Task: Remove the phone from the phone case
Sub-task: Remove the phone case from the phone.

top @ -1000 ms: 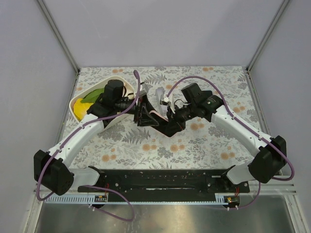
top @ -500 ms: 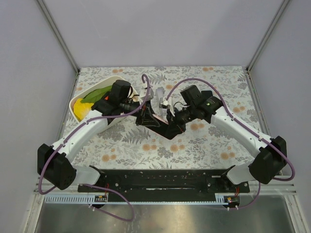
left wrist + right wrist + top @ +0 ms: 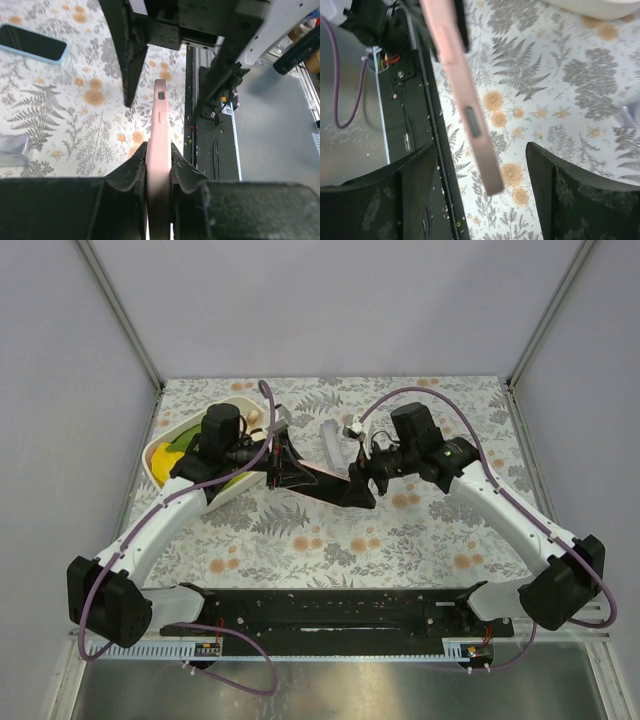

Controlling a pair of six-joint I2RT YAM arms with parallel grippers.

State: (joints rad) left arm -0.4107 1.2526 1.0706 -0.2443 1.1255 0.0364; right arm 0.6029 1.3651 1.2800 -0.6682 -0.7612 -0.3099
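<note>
The phone case [image 3: 160, 130] is pink and stands edge-on above the flowered table. My left gripper [image 3: 159, 150] is shut on its near end, one finger on each flat side. From above, the case with the phone [image 3: 330, 483] reads as a dark slab stretched between the two grippers. In the right wrist view the case's other end [image 3: 470, 115] hangs in the gap of my right gripper [image 3: 485, 175], which is open. Neither of its fingers [image 3: 415, 175] touches the case. From above, the left gripper [image 3: 288, 468] and right gripper [image 3: 363, 483] face each other.
A white bowl [image 3: 160, 448] with yellow and green things sits at the left. Another phone in a light blue case [image 3: 32, 45] lies flat on the table. A pale clear object [image 3: 330, 438] lies behind the grippers. The black base rail [image 3: 330, 610] runs along the near edge.
My left gripper closed on the pink case. My right gripper has just opened, let go of the case's other end and drawn back to the right.
</note>
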